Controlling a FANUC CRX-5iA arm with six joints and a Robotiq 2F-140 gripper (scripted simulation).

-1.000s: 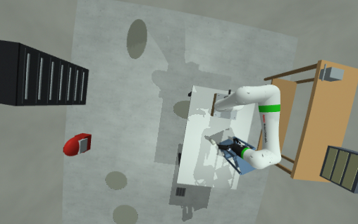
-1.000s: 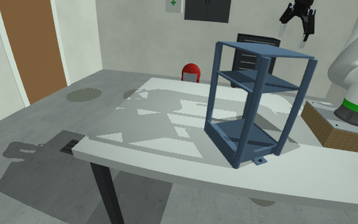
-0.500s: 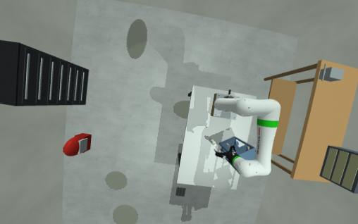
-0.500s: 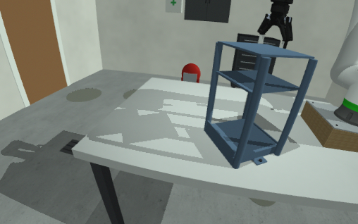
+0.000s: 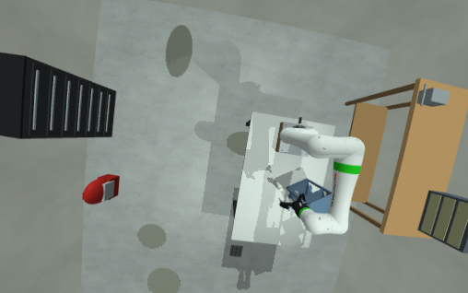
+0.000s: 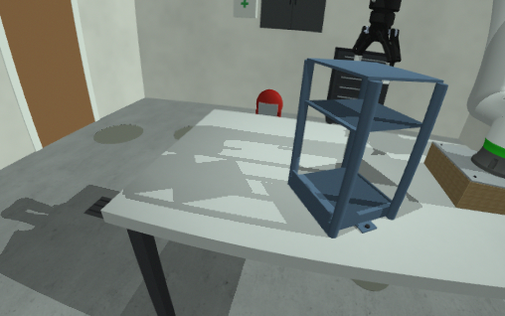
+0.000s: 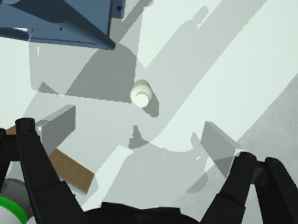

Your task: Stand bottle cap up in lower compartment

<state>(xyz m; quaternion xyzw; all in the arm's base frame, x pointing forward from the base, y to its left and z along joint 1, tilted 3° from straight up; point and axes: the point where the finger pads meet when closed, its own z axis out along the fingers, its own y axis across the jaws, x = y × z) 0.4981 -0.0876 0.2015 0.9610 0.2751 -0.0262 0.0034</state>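
The bottle (image 7: 141, 94) is pale with a whitish cap. In the wrist view I see it from above, standing on the white table just off the corner of the blue shelving unit (image 7: 60, 3). In the top view it is a small pale spot (image 5: 278, 185) beside the unit (image 5: 310, 194). The exterior view shows the unit (image 6: 358, 144) with its lower compartment (image 6: 348, 191) empty; the bottle is not visible there. My gripper (image 7: 140, 125) is open and empty, high above the table and the bottle, also seen above the unit's top shelf (image 6: 379, 45).
The robot's brown-edged base block (image 6: 464, 179) sits on the table to the right of the unit. A mounting tab (image 6: 366, 227) sticks out at the unit's front corner. The table's front edge runs close below the unit.
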